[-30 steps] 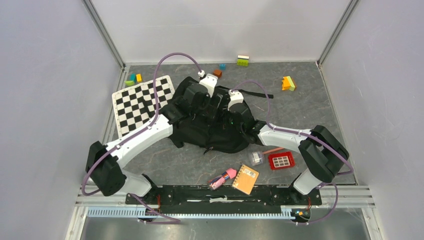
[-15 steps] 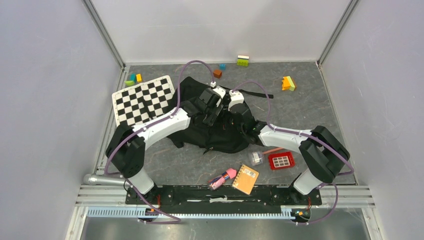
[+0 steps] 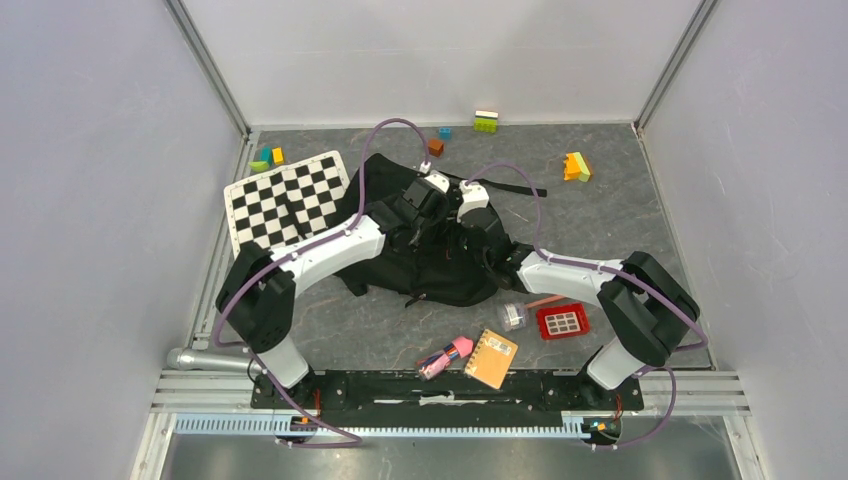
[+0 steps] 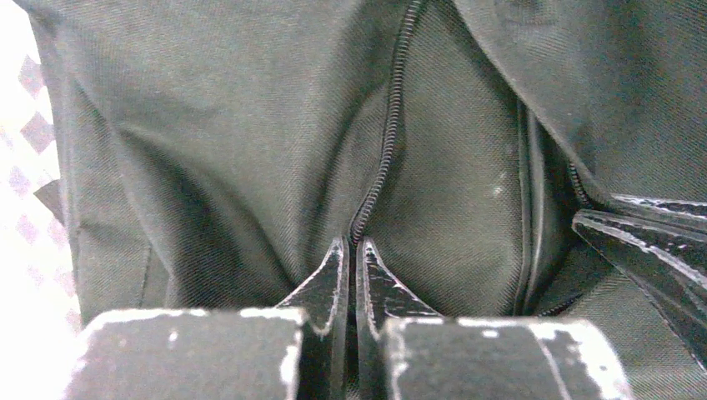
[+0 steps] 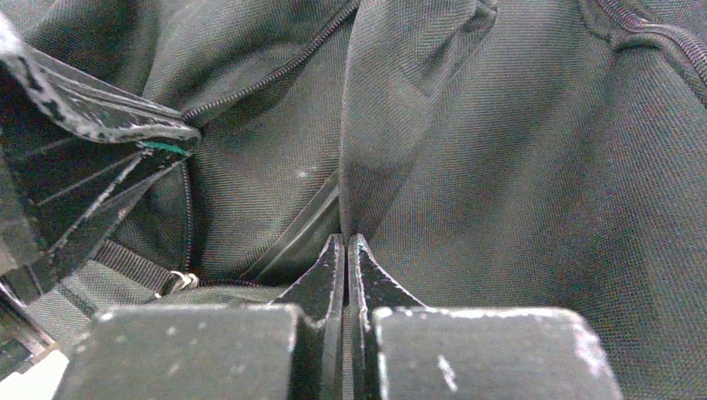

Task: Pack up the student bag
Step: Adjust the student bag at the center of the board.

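- Grey marbled tabletop (image 3: 620,220) fills a pale-walled booth. The student bag (image 3: 440,275) lies slumped in a heap at its middle, a little toward the far side, with a strap (image 3: 515,188) trailing to the right.
- Both arms reach over the bag and meet close together on top of it.
- The left hand (image 4: 350,250) has its fingers drawn narrow, almost touching. The tips sit right on a zipper (image 4: 388,125) line where the cloth creases, and it looks to be pinching the fabric at that seam.
- The right hand (image 5: 346,242) is also closed down narrow. A fold of black cloth rises from between its tips, so it seems to grip that fold.
- Handling, as a judgement:
  - The bag is soft woven cloth with no frame showing, so it will sag, bunch and drag rather than lift as one piece.
  - A single pinch will raise only a flap.
  - It is probably light while unfilled.
- The best holds are zipper edges, seams or straps, where doubled cloth is less likely to slip free. Two holds either side of an opening should spread it.
- Near the arms' bases, apart from the bag, lie an orange notebook (image 3: 491,358), a pink bundle (image 3: 445,357), a red case (image 3: 562,321) and a small clear tub (image 3: 513,316).
- A checkered board (image 3: 285,205) lies at the left, right beside the bag, and coloured blocks (image 3: 575,166) sit along the far side.
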### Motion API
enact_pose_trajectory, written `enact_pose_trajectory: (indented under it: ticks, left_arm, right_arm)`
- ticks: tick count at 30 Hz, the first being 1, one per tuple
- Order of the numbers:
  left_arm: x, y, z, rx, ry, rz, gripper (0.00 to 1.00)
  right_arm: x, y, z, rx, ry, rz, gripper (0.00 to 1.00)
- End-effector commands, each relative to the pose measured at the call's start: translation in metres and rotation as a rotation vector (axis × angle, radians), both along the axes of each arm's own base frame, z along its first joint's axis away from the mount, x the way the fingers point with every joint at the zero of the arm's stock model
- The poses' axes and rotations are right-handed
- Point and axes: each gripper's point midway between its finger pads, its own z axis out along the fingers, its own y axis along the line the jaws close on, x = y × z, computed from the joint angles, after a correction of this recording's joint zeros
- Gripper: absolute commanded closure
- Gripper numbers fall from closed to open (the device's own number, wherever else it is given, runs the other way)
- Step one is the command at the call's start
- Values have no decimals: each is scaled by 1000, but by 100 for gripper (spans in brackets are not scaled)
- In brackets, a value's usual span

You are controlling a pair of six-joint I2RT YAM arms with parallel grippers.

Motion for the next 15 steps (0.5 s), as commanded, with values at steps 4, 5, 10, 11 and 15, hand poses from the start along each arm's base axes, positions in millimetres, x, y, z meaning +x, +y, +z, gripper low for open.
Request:
enact_pose_trajectory:
  ticks: [4, 5, 10, 11, 15]
  left_arm:
    - [17, 29, 87, -70, -328, 92, 98]
    - [14, 31, 95, -92, -354, 82, 98]
    - [2, 27, 128, -209, -411, 14, 98]
    - [0, 25, 127, -209, -399, -2, 98]
    - [0, 22, 117, -185, -350, -15, 98]
  right_arm:
    - [-12, -15, -17, -84, 38, -4, 100]
    - [-11, -18, -19, -102, 39, -13, 100]
    - [-10, -16, -32, -124, 64, -6, 100]
    - [-11, -14, -36, -123, 76, 2, 100]
    - [-13, -8, -34, -97, 75, 25, 100]
